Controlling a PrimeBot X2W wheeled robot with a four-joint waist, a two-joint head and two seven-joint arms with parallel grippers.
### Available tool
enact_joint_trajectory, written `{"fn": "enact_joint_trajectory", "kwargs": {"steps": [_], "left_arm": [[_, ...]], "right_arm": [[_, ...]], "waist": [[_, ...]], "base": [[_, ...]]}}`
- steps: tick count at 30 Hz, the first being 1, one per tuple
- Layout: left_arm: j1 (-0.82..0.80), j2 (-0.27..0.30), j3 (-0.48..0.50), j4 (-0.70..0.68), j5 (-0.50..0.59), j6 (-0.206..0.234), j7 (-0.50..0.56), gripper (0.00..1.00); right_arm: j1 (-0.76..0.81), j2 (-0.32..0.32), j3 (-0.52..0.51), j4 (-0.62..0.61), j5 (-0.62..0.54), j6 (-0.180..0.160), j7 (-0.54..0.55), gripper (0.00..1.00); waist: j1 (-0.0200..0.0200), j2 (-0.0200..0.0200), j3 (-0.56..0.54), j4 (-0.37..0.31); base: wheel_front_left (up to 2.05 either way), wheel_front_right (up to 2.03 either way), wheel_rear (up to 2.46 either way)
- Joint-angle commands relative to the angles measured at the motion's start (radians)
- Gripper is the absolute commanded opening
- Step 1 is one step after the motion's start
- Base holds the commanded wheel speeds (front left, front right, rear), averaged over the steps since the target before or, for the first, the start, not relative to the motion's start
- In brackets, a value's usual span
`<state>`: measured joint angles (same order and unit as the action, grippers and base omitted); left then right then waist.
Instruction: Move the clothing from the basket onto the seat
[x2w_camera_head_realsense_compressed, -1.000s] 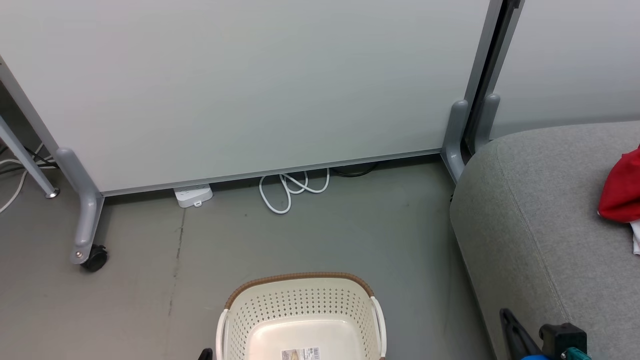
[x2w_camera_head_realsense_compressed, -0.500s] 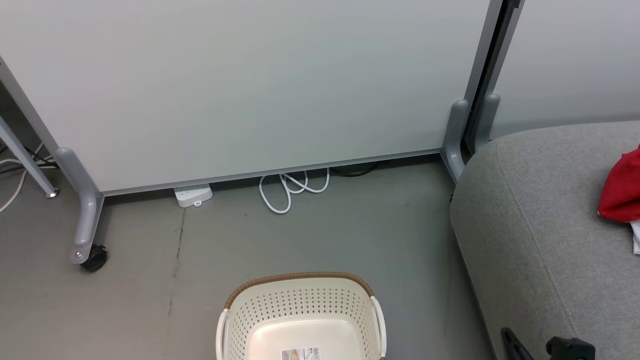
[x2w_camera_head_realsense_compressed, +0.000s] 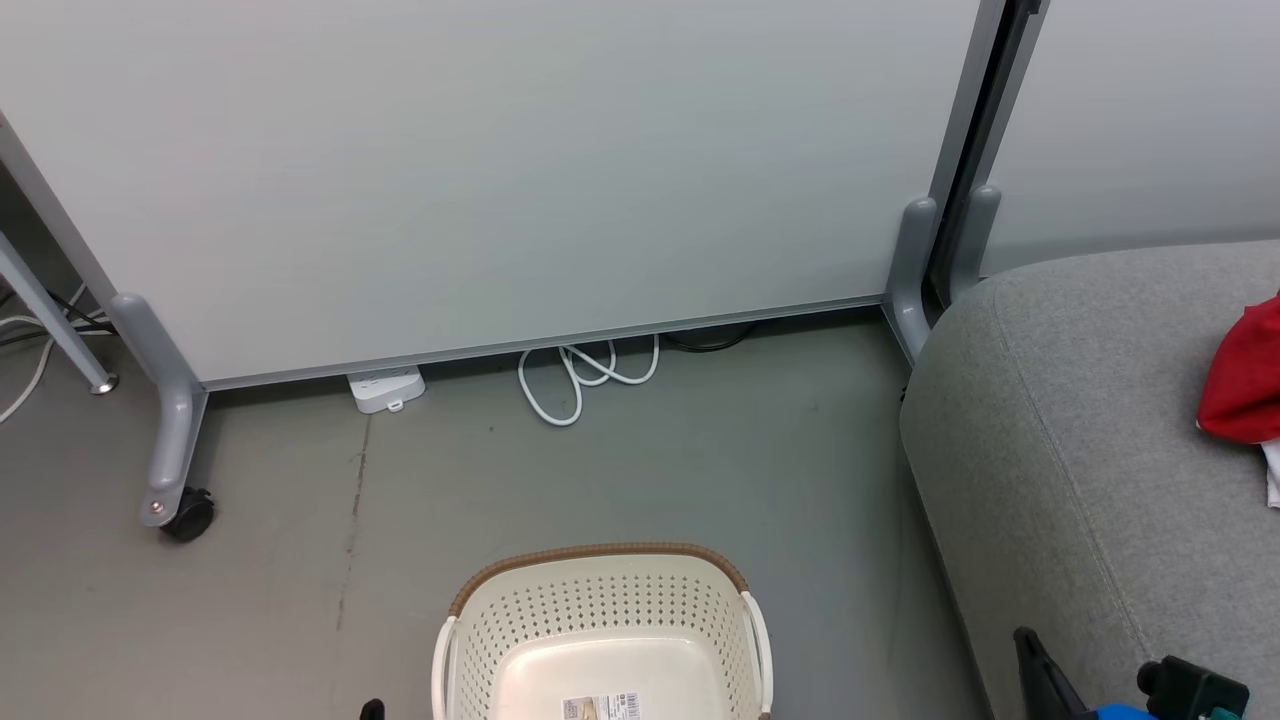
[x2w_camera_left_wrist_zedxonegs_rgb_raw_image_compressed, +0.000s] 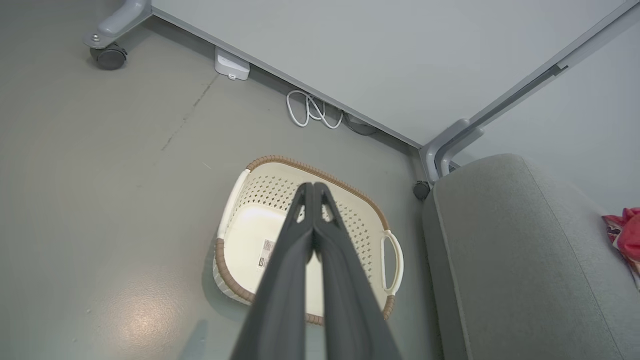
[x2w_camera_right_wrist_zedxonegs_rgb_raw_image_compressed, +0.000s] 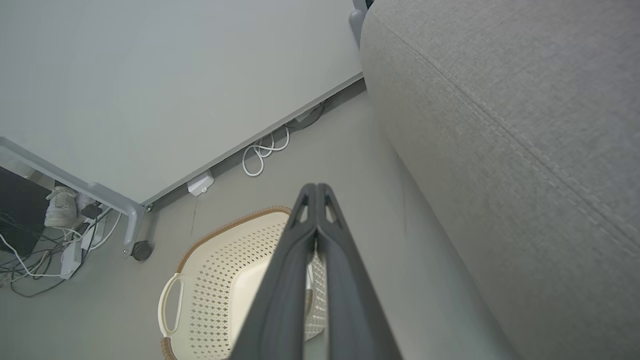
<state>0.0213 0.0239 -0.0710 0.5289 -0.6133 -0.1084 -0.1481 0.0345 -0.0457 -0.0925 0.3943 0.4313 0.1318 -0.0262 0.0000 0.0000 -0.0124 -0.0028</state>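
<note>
Clothing: a red bundle (x2w_camera_head_realsense_compressed: 1243, 378) with a scrap of white under it lies on the seat (x2w_camera_head_realsense_compressed: 1080, 430), at the 3 o'clock edge of the head view and well apart from the basket.
Seat: a grey cushion at 3 o'clock of the basket, with a strip of floor between them.
Basket (x2w_camera_head_realsense_compressed: 600, 605): stands upright on the floor at 6 o'clock. No clothing shows inside, only a label (x2w_camera_left_wrist_zedxonegs_rgb_raw_image_compressed: 266, 250) stuck to its bottom. The fingers cover part of its near end.
Left gripper (x2w_camera_left_wrist_zedxonegs_rgb_raw_image_compressed: 313, 186): jaws pressed together on nothing, above the basket.
Right gripper (x2w_camera_right_wrist_zedxonegs_rgb_raw_image_compressed: 315, 186): jaws pressed together on nothing, to the seat side of the basket.
Risk, missed piece: anything in the covered near end could be overlooked.
Risk, basket: it looks light and empty, so a dropping arm could tip or shove it.
Risk, clothing: it runs out of frame, so if it overhangs the far edge it may slide off.
Risk, cable (x2w_camera_head_realsense_compressed: 585, 378): it is looped at 12 o'clock of the basket, and wheels rolling forward could snag it.
</note>
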Motion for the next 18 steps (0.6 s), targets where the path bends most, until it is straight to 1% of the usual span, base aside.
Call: {"fn": "enact_joint_trajectory", "kwargs": {"steps": [1,18], "left_arm": [[-0.026,0.009,0.010,-0.023,-0.032,-0.006,0.007,0.00],[-0.054,0.014,0.053,-0.087,-0.265,-0.010,0.069,0.00]], "right_arm": [[-0.033,-0.002,-0.003,-0.020,0.041,0.000,0.004,0.00],[-0.062,-0.003,-0.008,-0.053,0.315,-0.001,0.037,0.00]], "waist": [[0.0000,0.0000,0.000,0.000],[0.0000,0.0000,0.003,0.001]], "base": [[0.00,0.00,0.00],[0.00,0.00,0.00]]}}
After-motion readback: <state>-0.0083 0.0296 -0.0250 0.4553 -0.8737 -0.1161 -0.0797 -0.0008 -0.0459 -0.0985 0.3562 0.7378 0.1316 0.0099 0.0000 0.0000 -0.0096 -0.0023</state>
